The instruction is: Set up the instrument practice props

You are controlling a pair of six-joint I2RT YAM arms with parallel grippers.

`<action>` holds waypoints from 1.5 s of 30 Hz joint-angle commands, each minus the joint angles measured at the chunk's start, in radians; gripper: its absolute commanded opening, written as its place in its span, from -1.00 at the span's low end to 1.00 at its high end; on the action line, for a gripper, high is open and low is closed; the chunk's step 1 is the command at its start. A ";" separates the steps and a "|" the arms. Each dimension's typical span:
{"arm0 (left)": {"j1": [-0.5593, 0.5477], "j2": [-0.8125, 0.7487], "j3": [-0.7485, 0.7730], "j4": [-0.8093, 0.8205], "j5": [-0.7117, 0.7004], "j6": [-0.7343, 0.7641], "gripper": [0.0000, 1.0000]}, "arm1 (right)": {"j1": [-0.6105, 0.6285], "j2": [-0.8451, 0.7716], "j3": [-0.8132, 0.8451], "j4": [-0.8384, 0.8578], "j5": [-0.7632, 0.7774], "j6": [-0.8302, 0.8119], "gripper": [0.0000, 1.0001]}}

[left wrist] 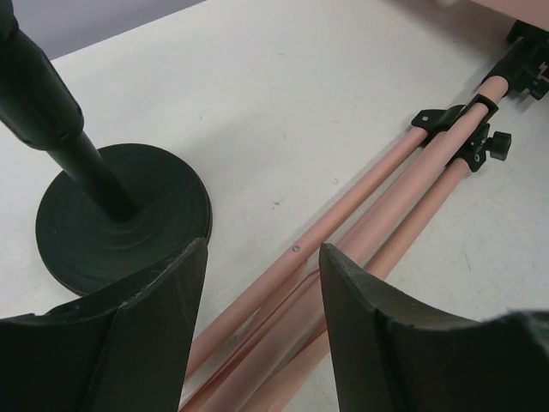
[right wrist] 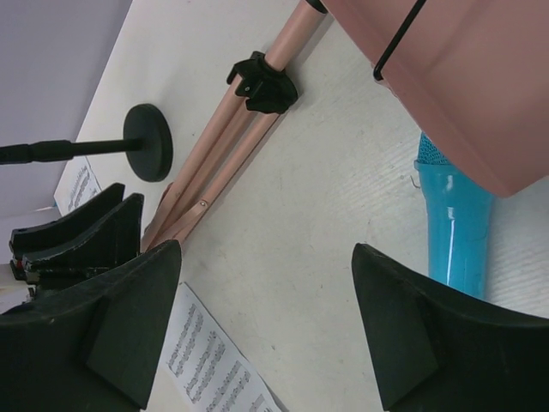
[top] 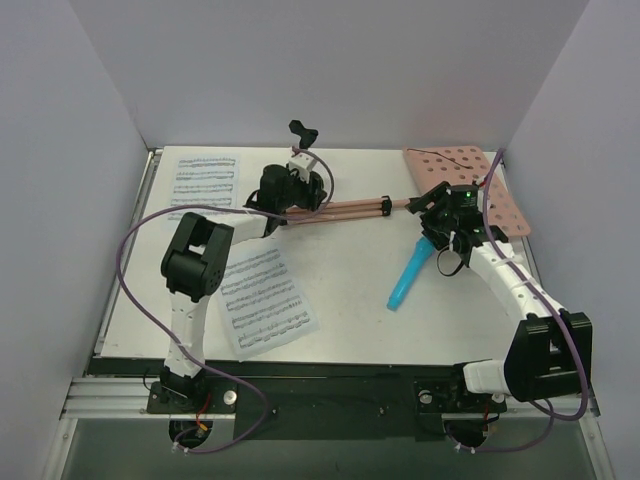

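The pink perforated stand desk (top: 465, 185) lies flat at the back right. Its folded pink tripod (top: 345, 208) lies on the table and points left. My left gripper (top: 300, 195) is open, with its fingers either side of the tripod legs (left wrist: 386, 197) near their free end; I see no contact. My right gripper (top: 440, 218) is open and empty, hovering by the desk's near-left corner (right wrist: 463, 77). A black wire page-holder (right wrist: 399, 39) and the tripod's black joint (right wrist: 262, 81) show there. One music page (top: 205, 180) lies at the back left, another (top: 265, 300) at the front left.
A blue microphone (top: 408, 272) lies just below the right gripper and also shows in the right wrist view (right wrist: 455, 232). A black microphone stand (top: 303, 135) with a round base (left wrist: 120, 215) stands right beside the left gripper. Grey walls enclose the table on three sides.
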 commanded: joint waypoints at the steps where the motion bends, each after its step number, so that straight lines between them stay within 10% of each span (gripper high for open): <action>1: -0.010 0.032 0.116 -0.186 0.056 -0.016 0.27 | 0.004 -0.044 -0.005 -0.046 0.033 -0.022 0.50; 15: -0.055 0.114 0.228 -0.533 -0.005 -0.194 0.19 | -0.002 -0.073 -0.020 -0.080 0.037 -0.026 0.50; 28: -0.193 -0.079 -0.175 -0.383 -0.052 -0.262 0.16 | -0.028 0.050 0.043 -0.138 0.012 -0.023 0.47; 45: -0.262 -0.197 -0.292 -0.352 -0.063 -0.262 0.15 | -0.019 0.453 0.310 -0.176 0.139 -0.093 0.32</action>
